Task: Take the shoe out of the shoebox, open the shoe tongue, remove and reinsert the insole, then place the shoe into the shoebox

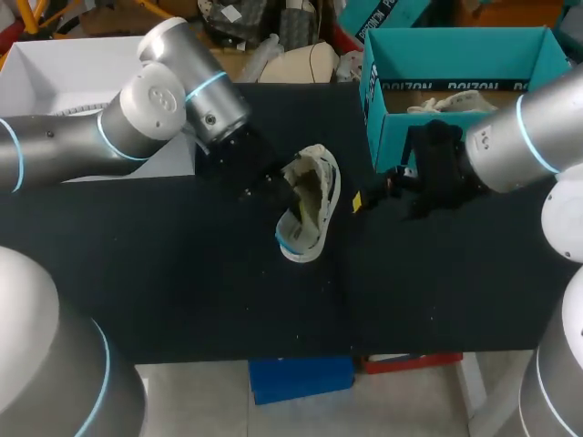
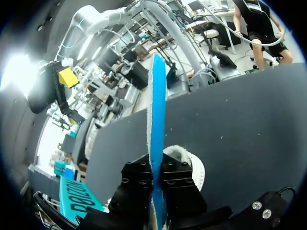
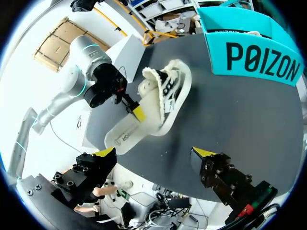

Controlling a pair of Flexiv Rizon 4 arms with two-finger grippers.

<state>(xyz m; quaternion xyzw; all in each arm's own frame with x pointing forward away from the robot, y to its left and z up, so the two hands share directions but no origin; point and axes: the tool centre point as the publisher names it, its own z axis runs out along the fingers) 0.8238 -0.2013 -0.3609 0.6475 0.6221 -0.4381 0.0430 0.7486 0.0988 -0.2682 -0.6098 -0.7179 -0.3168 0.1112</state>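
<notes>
Insole [image 3: 128, 137] pinched in left claw [image 3: 138, 111] against shoe [image 1: 314, 196]; right claw [image 3: 154, 153] spread, apart.

Cream shoe [image 1: 319, 185] lies near the open teal shoebox [image 1: 455, 44], insole [image 3: 127, 136] half out.

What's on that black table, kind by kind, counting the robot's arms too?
Arms: 2 (left arm, right arm)
Shoe: 1
Insole: 1
Shoebox: 1
White box: 1
Total: 6
</notes>
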